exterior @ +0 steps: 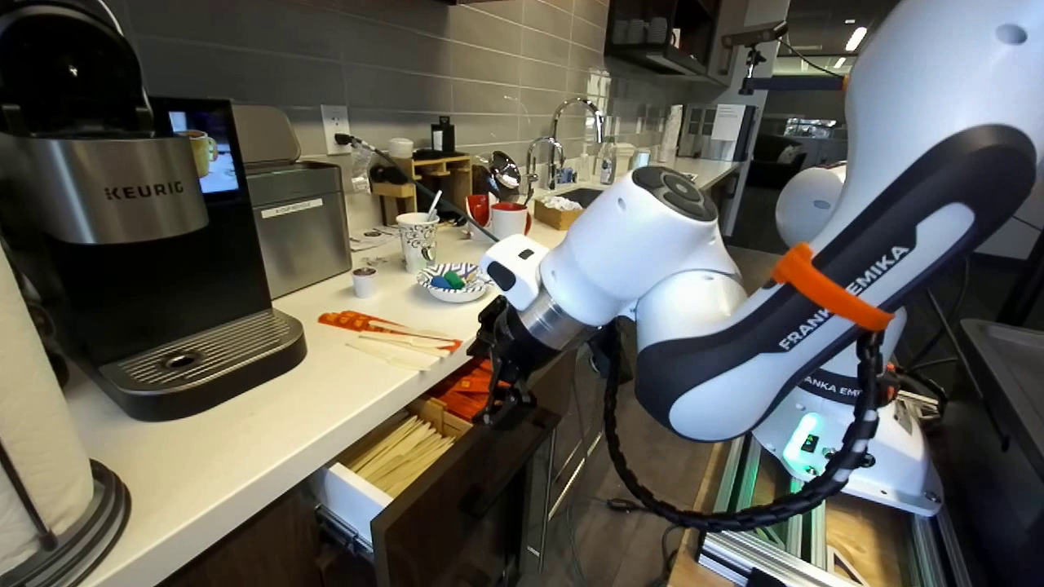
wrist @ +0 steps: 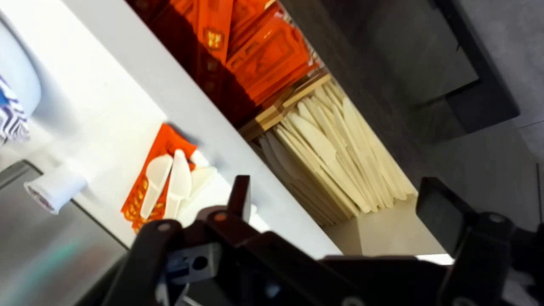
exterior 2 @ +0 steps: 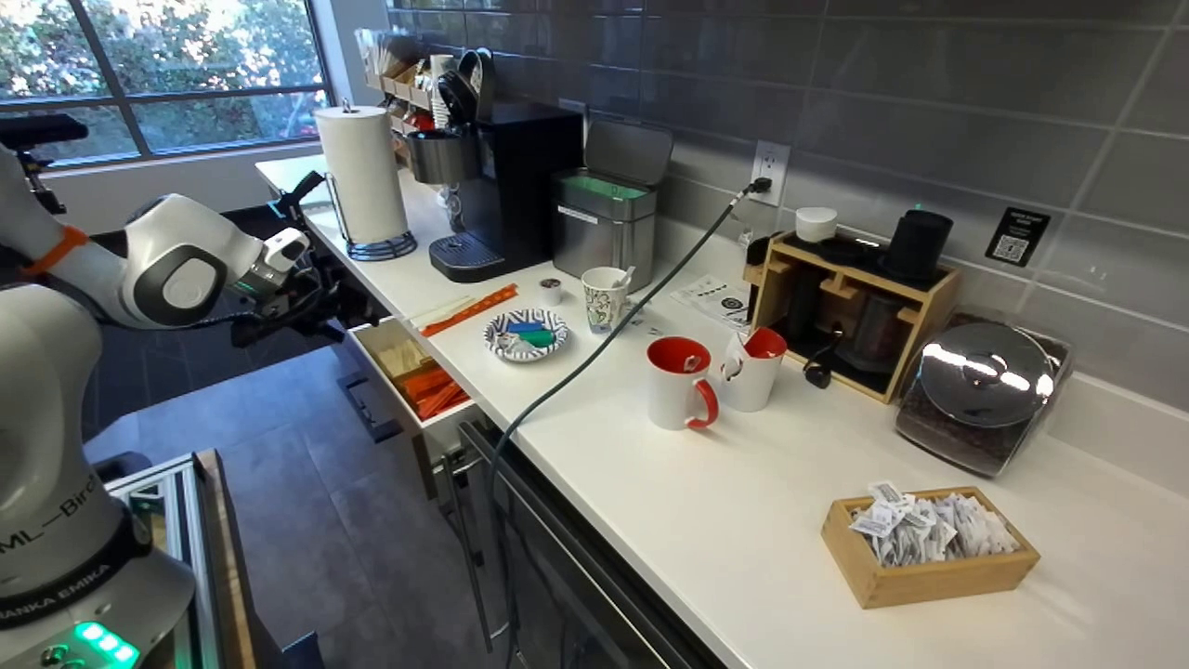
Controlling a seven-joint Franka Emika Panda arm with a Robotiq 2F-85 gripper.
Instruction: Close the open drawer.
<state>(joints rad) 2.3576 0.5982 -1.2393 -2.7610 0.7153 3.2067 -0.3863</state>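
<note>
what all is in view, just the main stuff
Counter: 1, white, in all views
Drawer: 1, white with dark front, open under counter
Wooden sticks: many, pale, in drawer
Packets: several, orange-red, in drawer and on counter
Utensils: 2 or more, pale, on counter
Coffee machine: 1, black-silver, on counter
Metal bin: 1, grey, beside coffee machine
Paper roll: 1, white, on counter
Bowl: 1, blue-white, on counter
Pod: 1, white, near bowl
Paper cup: 1, white patterned, near bowl
Mugs: 2, red-white, on counter
Wooden rack: 1, tan, back of counter
Domed object: 1, chrome, beside wooden rack
Wooden box: 1, tan, on counter
Sachets: many, white, in wooden box
Robot arm: 1, white-black, beside counter
Hand: 1, black, open, near drawer
</note>
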